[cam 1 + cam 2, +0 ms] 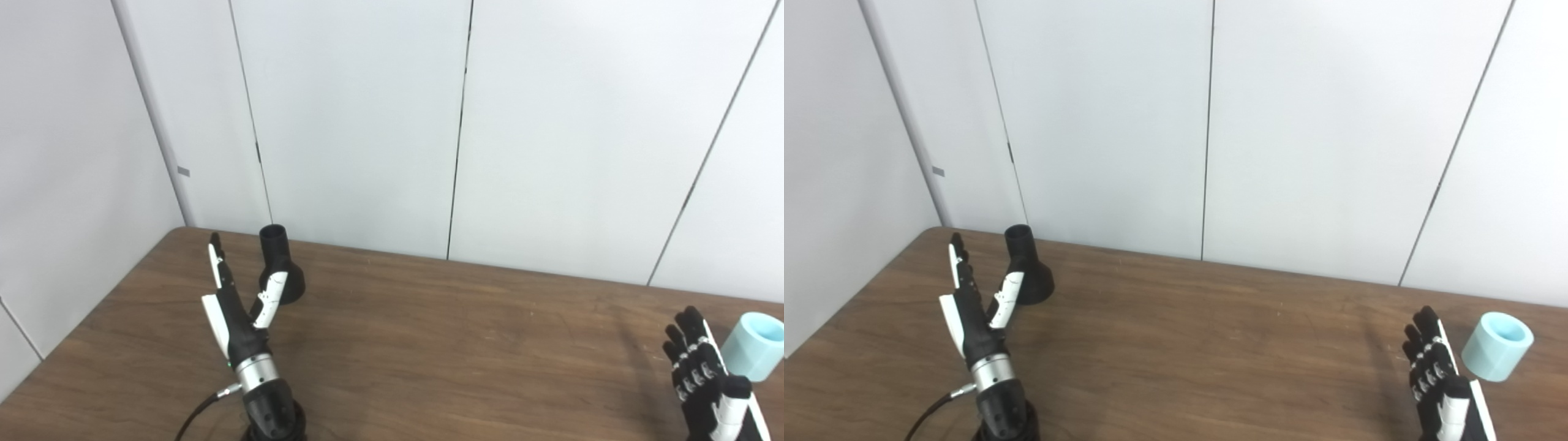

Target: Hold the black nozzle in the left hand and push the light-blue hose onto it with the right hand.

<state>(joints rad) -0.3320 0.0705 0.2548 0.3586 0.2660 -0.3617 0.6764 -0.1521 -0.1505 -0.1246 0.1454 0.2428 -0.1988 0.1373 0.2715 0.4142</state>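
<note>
Reach step, nothing grasped. My left hand [974,318] spread beside black flared plastic nozzle [1026,269]; right hand [1439,373] spread, empty, near light-blue short hose piece [1496,346]. Next: close both.

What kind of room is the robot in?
Probably a test lab or workshop corner: a bare wooden table against plain white wall panels, with only a black nozzle and a light-blue hose set out.

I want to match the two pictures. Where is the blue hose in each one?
Left eye view: the hose is at the right edge, partly cut off, just right of the right hand.
Right eye view: the hose shows whole, near the right edge, right of the right hand.
Shared landmark: the black nozzle at the table's far left, by the open left hand.
</note>
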